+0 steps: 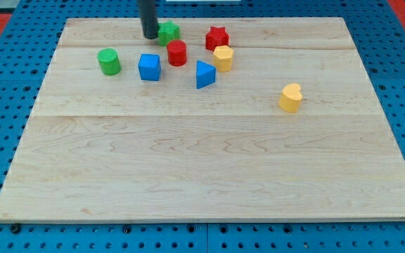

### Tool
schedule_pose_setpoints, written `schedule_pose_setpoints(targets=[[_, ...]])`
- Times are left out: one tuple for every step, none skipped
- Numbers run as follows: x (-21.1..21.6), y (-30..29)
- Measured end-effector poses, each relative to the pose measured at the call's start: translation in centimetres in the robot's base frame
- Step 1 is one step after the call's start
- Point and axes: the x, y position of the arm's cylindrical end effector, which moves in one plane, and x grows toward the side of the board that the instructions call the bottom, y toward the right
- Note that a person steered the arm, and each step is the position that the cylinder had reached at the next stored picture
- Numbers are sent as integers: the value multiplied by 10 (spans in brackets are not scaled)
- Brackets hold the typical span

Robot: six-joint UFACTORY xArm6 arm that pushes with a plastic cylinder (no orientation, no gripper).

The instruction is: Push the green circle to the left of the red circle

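The green circle stands on the wooden board at the upper left. The red circle stands to its right, with a blue cube between and slightly below them. My tip is near the board's top edge, just left of a green star and touching or almost touching it. The tip is above and right of the green circle, and up-left of the red circle.
A red star and a yellow hexagon stand right of the red circle. A blue triangle lies below them. A yellow heart sits alone further right. Blue pegboard surrounds the board.
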Motion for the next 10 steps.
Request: schedule_pose_setpoints(targets=[[8,-89],[75,-118],[112,-103],[103,-49],[73,-57],[103,-72],[98,-145],[61,-145],[42,-93],[80,-108]])
